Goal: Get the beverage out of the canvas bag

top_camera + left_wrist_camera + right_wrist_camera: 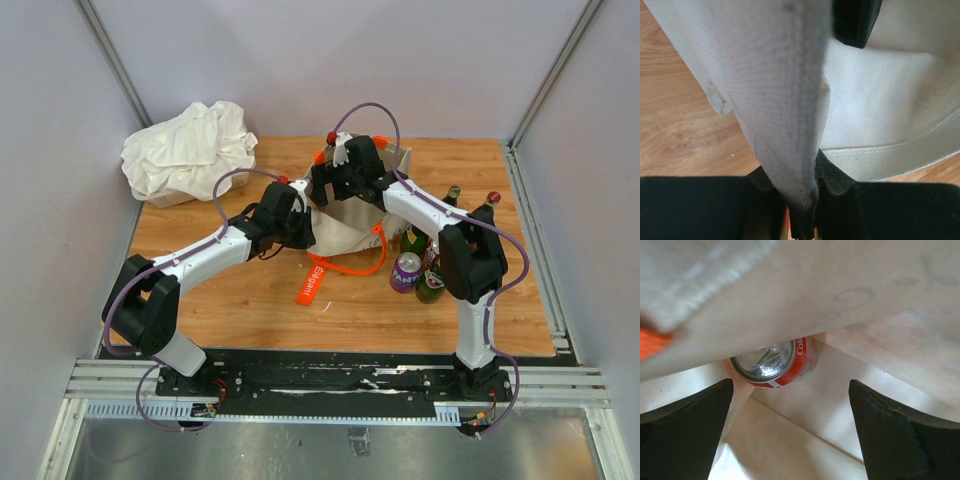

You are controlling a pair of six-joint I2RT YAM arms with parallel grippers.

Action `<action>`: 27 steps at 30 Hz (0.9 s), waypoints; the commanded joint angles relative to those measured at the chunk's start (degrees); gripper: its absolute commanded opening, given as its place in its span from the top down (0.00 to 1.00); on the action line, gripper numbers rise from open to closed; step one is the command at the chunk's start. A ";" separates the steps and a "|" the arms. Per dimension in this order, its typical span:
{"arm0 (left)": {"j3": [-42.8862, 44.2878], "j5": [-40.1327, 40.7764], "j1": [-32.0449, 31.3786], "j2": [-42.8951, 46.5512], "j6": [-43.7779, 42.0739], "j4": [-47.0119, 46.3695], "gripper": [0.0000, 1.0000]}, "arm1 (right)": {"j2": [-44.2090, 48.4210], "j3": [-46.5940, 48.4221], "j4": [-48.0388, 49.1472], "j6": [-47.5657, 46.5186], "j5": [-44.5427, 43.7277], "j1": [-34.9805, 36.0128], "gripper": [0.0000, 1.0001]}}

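Fingers of right gripper [791, 400] parted wide inside canvas bag [345, 238], aimed at red cola can [771, 365] deep within, lid showing, left gripper [807, 192] pinching limp bag rim; likely hefty if full, rigid yet dentable, slick, so best clamped gently across round sides.

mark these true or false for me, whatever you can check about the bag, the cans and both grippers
1. The left gripper is pinching a fabric edge of the beige canvas bag. True.
2. The right gripper is shut on the red and silver drink can. False: its fingers are open and the can lies beyond them.
3. The red and silver drink can is inside the bag. True.
4. The white cloth bundle lies at the table's near right corner. False: it is at the far left corner.
5. A purple can stands outside the bag beside green glass bottles. True.
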State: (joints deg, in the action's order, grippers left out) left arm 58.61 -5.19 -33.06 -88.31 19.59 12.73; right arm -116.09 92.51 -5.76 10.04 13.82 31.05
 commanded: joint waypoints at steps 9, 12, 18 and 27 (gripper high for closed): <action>1.08 -0.40 0.36 0.16 -0.46 2.05 0.86 | -4.77 3.63 2.11 0.99 4.36 1.02 0.01; 0.98 -0.83 0.36 0.03 -0.35 1.67 0.86 | -6.14 4.42 1.85 0.54 4.37 1.82 0.01; 1.01 -1.75 0.36 -0.57 -0.59 1.27 0.86 | -8.01 5.68 1.85 -0.28 4.19 3.22 0.01; 1.01 -2.54 0.36 -1.85 -1.48 0.90 0.86 | -5.89 0.72 8.07 -2.22 6.61 4.77 0.01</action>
State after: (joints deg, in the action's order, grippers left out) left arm 58.61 -5.26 -32.53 -88.51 19.53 13.23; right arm -122.48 96.49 -1.34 9.30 17.54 32.75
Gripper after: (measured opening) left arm 0.216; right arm 0.988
